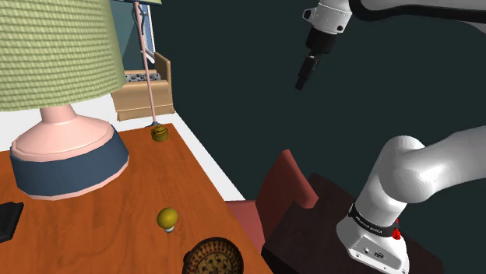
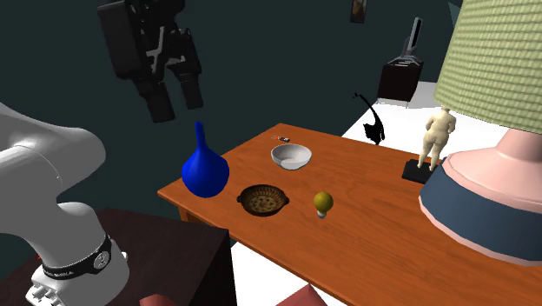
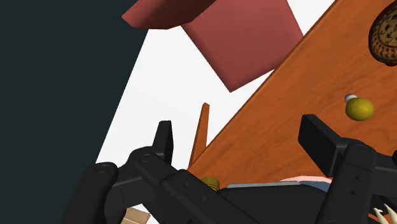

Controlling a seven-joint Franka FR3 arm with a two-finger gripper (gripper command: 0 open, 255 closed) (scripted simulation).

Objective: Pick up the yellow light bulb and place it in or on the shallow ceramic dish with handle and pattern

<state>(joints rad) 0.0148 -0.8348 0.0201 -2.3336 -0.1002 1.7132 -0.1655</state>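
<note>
The yellow light bulb (image 1: 167, 219) (image 2: 323, 203) (image 3: 359, 108) lies on the wooden table (image 1: 140, 202), its pale base showing. Close beside it sits the dark brown patterned dish (image 1: 213, 257) (image 2: 262, 199) (image 3: 385, 38) with small handles. My black gripper (image 1: 305, 74) (image 2: 176, 103) (image 3: 242, 143) hangs high in the air, off the table's edge and well away from both. Its fingers (image 3: 164, 140) stand wide apart with nothing between them.
A big lamp (image 1: 62, 148) (image 2: 495, 191) with a pink and blue base takes up one end of the table. A blue vase (image 2: 205, 169), a white bowl (image 2: 291, 156) and a figurine (image 2: 437, 139) also stand there. A red chair (image 1: 280, 194) (image 3: 235, 32) sits by the table's edge.
</note>
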